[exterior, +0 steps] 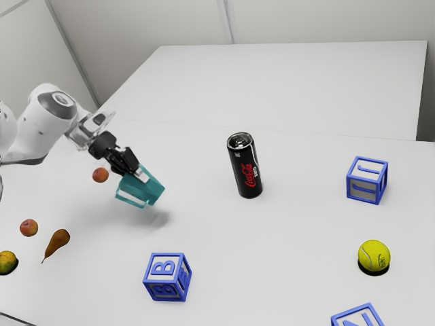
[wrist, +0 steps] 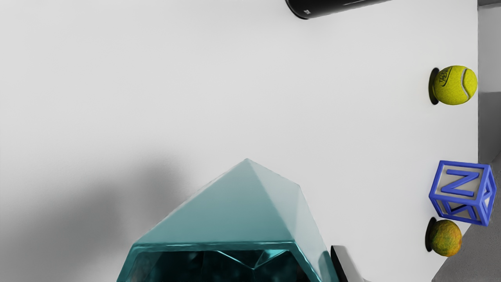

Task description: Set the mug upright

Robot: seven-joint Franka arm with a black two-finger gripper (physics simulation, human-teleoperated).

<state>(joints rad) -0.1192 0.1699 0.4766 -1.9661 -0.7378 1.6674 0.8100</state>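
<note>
Mug aside for a moment, the exterior view's left has a green-orange fruit [exterior: 7, 262], a red one [exterior: 28, 227], a pear [exterior: 56, 240] and another red one [exterior: 100, 175] near my gripper [exterior: 138, 172].

Next comes the mug [exterior: 142, 188], teal and tilted, hanging over its shadow, clear of the table [exterior: 204, 231]. I judge my jaws closed on it: a fingertip [wrist: 344, 262] lies against its outer wall in the wrist view, I cannot see the other, and nothing else bears it up. It looks stiff, smooth and fairly light; the glossy faces could slip, and a hard landing on a corner might chip it. A flat stretch of wall near the rim should suit me, squeezed evenly, as I turn its base down and lower it gently.

Further right are the B block [exterior: 163, 278], the can [exterior: 246, 166], upright and well apart from the mug, the N block [exterior: 358, 317], the tennis ball [exterior: 374, 255] and one more block [exterior: 366, 180].
</note>
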